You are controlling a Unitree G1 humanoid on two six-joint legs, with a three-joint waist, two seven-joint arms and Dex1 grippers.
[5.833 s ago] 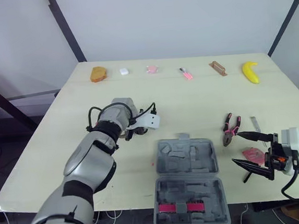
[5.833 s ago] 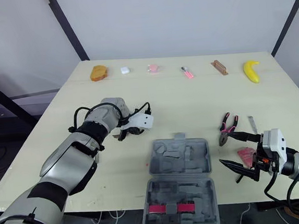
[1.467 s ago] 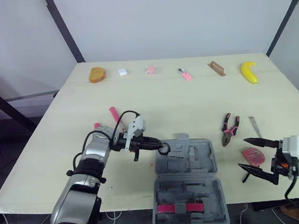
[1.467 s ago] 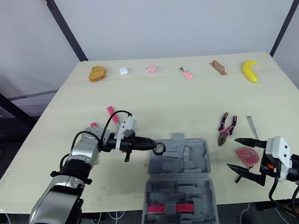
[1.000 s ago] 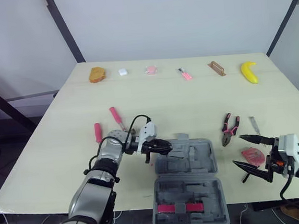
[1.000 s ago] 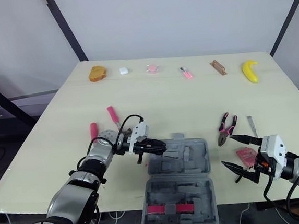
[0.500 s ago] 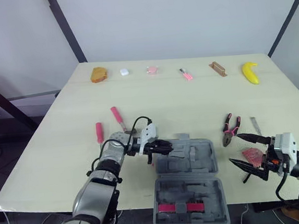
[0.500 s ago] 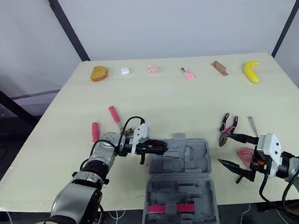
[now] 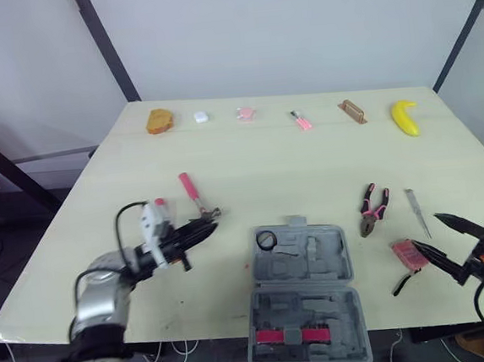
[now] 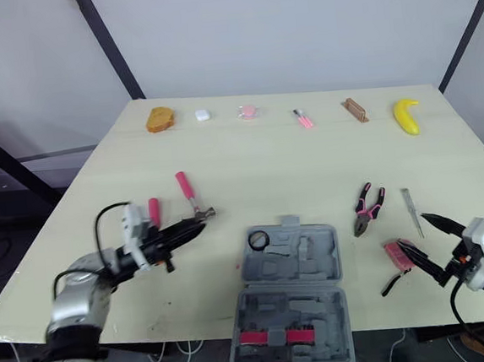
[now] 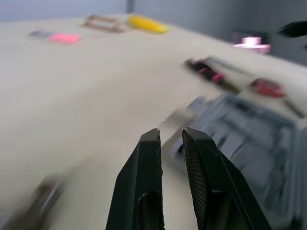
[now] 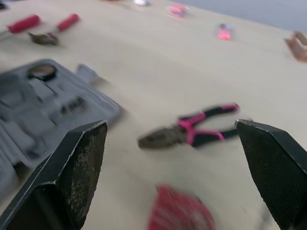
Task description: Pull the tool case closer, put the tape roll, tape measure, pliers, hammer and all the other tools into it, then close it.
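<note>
The grey tool case lies open near the table's front edge. A black tape roll rests in its far left pocket. My left gripper hovers shut and empty left of the case, beside the pink-handled hammer; its wrist partly covers a pink screwdriver. Pink pliers lie right of the case, and the red tape measure sits nearer the front. A grey blade lies beside the pliers. My right gripper stands wide open just right of the tape measure, holding nothing.
Along the far edge sit a brown bun, a white piece, two pink items, a wooden piece and a banana. Bare tabletop spans the middle between that row and the tools.
My left gripper has pulled back leftward from the case, leaving the tape roll in it. My right gripper has shifted right, off the tape measure.
</note>
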